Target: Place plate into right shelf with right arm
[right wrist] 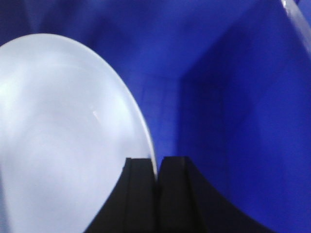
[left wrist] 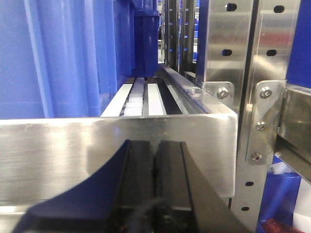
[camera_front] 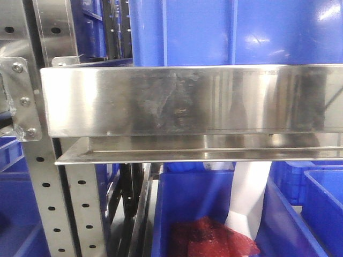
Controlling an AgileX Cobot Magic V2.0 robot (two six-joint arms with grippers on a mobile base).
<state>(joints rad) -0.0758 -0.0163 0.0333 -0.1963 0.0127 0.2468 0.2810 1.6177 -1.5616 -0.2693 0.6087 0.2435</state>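
The shiny stainless-steel shelf (camera_front: 193,99) with lipped tiers and perforated uprights filled the front view, large blue plastic crates (camera_front: 236,32) above and below. Inside a blue bin (right wrist: 233,111), the round white plate (right wrist: 63,136) stood on edge, its rim pinched between the right gripper's (right wrist: 156,170) black jaws, probably for carrying. The left gripper (left wrist: 154,160) faced a tier lip, jaws pressed together, empty.

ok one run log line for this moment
right gripper: shut on round white plate rim, inside blue plastic bin | left gripper: shut, empty, facing shiny steel shelf lip
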